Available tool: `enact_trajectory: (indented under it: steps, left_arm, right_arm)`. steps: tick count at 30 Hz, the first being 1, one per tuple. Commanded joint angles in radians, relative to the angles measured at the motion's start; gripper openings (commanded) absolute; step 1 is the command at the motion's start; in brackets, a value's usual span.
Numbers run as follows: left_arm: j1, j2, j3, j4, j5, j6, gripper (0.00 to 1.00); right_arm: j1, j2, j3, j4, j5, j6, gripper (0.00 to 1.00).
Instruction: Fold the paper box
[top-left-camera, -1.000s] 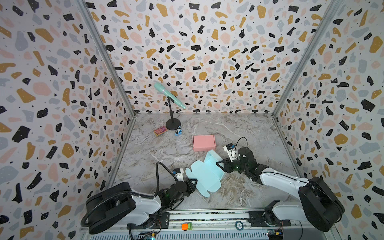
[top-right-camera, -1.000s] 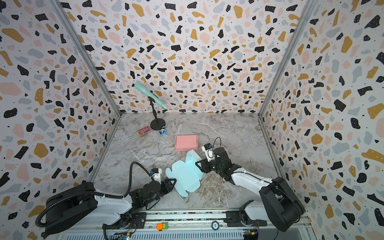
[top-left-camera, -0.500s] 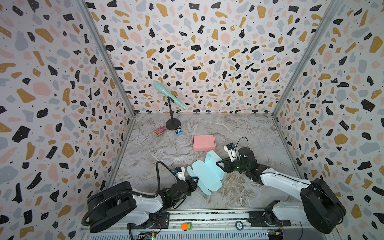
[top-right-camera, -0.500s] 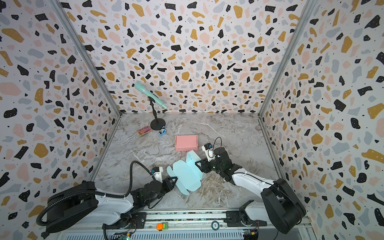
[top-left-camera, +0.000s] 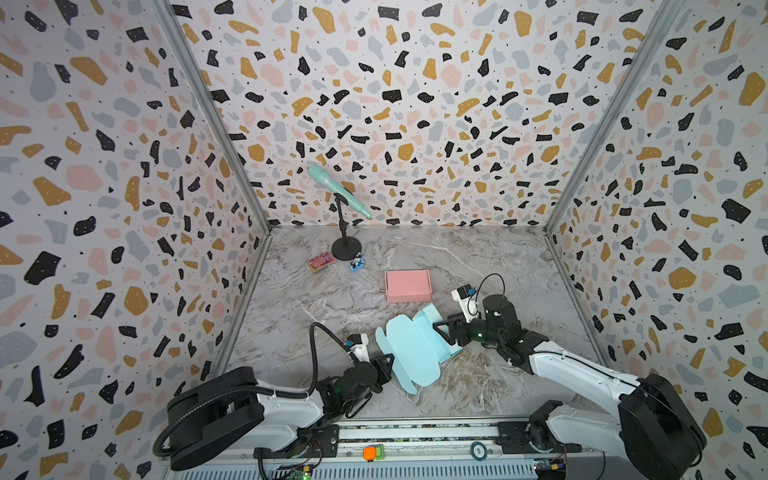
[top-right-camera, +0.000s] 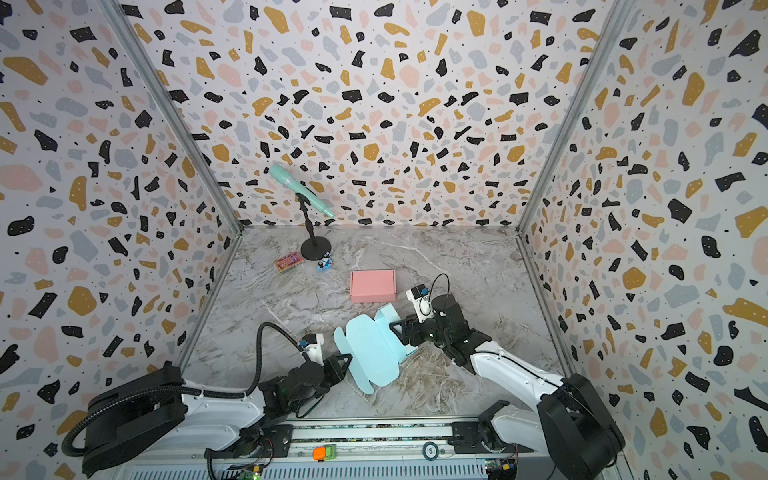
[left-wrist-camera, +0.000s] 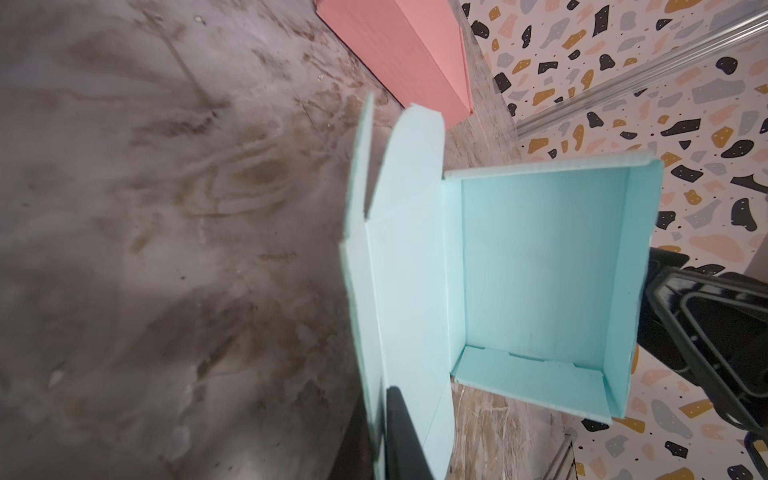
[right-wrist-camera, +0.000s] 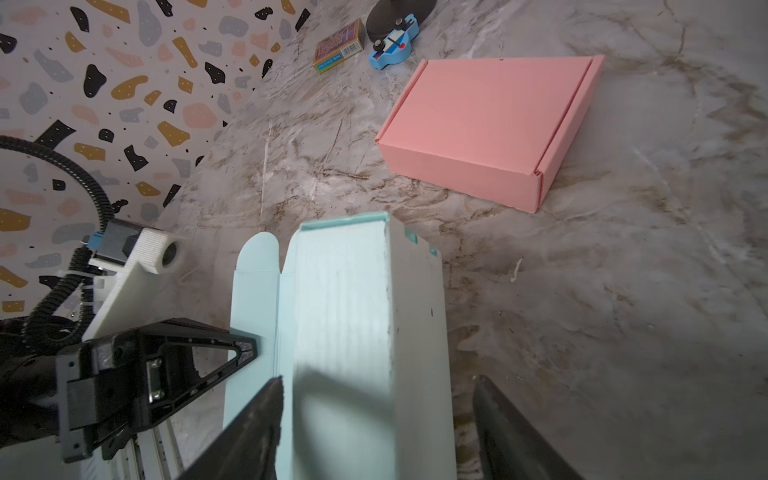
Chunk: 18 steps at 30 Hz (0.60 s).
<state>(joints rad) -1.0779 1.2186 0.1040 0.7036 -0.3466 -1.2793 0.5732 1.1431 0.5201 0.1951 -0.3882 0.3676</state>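
Nearest to us, we are counting two arms, one on each side, both reaching in toward the one teal paper box that is resting on the marble table, toward its front and about midway between the side walls. The left gripper is pinching the box's unfolded lid panel at its near-left edge: in the left wrist view we are seeing the thin teal sheet caught between its two dark fingers, which are pressing together on it. That lid panel, with its two rounded ear flaps, is tilting up off the table rather than lying flat. The tray part is already standing with raised walls, and its hollow is facing the left wrist camera. The right gripper is sitting at the tray's right side with its two fingers spread wide, the cardboard between them; we are seeing one finger standing clear of it, so they are not clamping it. Just beyond the teal box and apart from it, one pink box is lying closed and flat. Farther back on the left, we are finding three small things close together: one pack of cards, one blue toy car and one black stand carrying one teal microphone, all sitting near the back wall.
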Motion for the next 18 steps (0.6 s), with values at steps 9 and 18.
enact_trajectory:
  steps: [9,18]
  left_arm:
    - [-0.009,-0.152,0.031,-0.174,-0.051,0.063,0.06]
    - [-0.008,-0.266,0.126,-0.405,-0.048,0.182,0.04]
  right_arm:
    - [-0.003,-0.187,0.015,-0.175,0.056,-0.041,0.74]
    - [-0.005,-0.362,-0.016,-0.174,0.087,-0.06,0.75]
